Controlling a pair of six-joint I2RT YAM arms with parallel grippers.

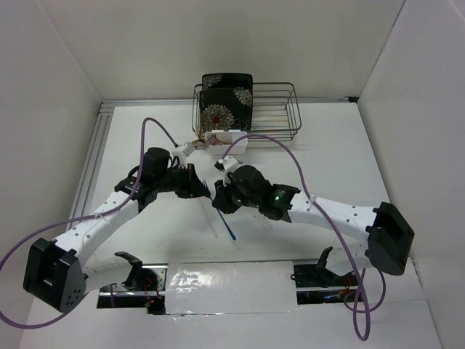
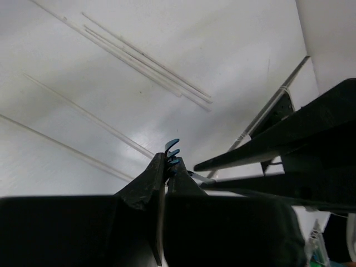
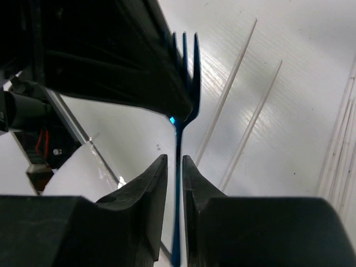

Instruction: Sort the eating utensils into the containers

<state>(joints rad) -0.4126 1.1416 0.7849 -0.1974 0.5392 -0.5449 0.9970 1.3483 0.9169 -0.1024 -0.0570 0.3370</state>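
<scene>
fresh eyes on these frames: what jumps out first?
The blue fork at table centre, caught between both arms: the left gripper is shut on its tines, and the right gripper has its fingers flanking the handle. After that, the black floral plates standing in the wire rack at the far edge, with a white tub just in front of it.

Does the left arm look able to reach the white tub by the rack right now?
Probably yes: the left gripper sits close to the white tub, path open. But the blue fork it clamps also runs through the right gripper.
</scene>
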